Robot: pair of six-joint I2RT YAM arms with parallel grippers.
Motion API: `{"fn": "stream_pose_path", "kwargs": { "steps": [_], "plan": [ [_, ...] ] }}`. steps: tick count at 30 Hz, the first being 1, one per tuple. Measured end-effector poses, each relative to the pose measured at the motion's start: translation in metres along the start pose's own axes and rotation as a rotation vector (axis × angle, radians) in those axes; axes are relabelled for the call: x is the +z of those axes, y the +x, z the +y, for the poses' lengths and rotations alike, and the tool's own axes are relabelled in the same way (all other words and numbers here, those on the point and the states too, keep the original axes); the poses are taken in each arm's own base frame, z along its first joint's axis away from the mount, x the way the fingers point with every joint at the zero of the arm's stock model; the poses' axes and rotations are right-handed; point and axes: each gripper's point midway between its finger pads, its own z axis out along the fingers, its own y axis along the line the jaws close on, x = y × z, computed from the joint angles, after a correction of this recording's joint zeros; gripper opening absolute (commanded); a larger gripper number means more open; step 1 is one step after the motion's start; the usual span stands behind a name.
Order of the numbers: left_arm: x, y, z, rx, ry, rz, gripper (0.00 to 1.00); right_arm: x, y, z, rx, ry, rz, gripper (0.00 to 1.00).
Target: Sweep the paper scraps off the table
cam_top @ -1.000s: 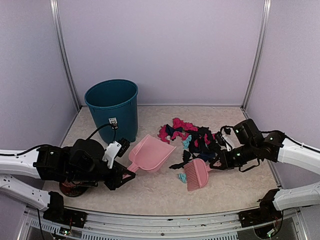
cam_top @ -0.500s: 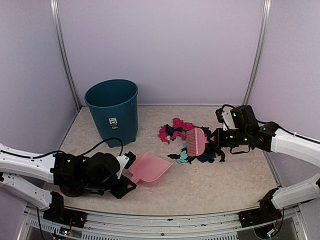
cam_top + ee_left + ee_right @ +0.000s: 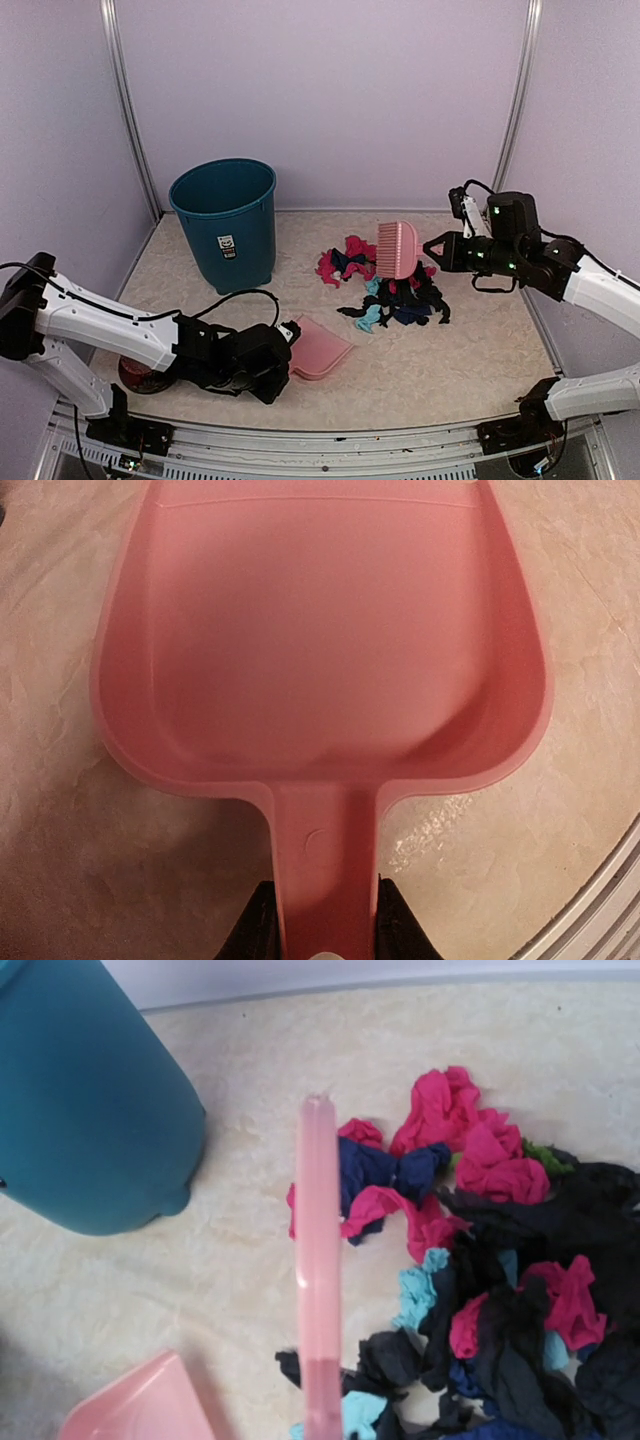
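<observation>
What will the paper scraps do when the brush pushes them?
The paper scraps look crumpled and soft, so they are probably light and would tumble easily. They lie tangled in a heap, so some may drag along together. The pink brush looks narrower than the heap, so a few might slip past.

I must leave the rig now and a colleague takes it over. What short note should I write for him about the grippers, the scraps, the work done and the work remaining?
Left gripper: shut on the dustpan handle; pan empty, near the front of the table, apart from the pile.
Right gripper: shut on the brush, held over the paper scraps.
Done: both tools in hand, nothing swept in.
To do: bring pan to pile, sweep scraps in, probably empty into the teal bin.
</observation>
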Motion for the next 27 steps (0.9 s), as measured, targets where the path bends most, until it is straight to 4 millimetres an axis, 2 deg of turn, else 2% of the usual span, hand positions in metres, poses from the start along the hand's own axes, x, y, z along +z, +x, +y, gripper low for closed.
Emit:
{"fn": "stream_pose_path", "kwargs": {
  "steps": [3, 7, 10, 14, 20, 23, 27],
  "plan": [
    [0.008, -0.003, -0.001, 0.012, -0.019, -0.005, 0.00, -0.004, -0.002, 0.001, -0.001, -0.005, -0.012, 0.00],
    [0.018, -0.006, -0.001, 0.024, -0.048, -0.003, 0.02, -0.003, 0.006, -0.003, 0.000, 0.003, 0.002, 0.00],
    [0.021, -0.010, -0.002, 0.029, -0.060, -0.011, 0.14, -0.001, 0.012, -0.006, 0.001, 0.009, 0.016, 0.00],
    [0.020, -0.016, -0.003, 0.030, -0.064, -0.032, 0.41, 0.000, 0.016, -0.008, 0.001, 0.013, 0.025, 0.00],
    [0.016, -0.020, -0.005, 0.032, -0.066, -0.065, 0.72, 0.001, 0.017, -0.008, -0.002, 0.013, 0.025, 0.00],
    [0.007, -0.019, -0.008, 0.018, -0.046, -0.105, 0.82, 0.001, 0.016, -0.008, -0.004, 0.013, 0.024, 0.00],
    [-0.007, -0.016, -0.006, -0.024, -0.011, -0.189, 0.90, 0.001, 0.018, -0.009, -0.003, 0.013, 0.025, 0.00]
  ]
}}
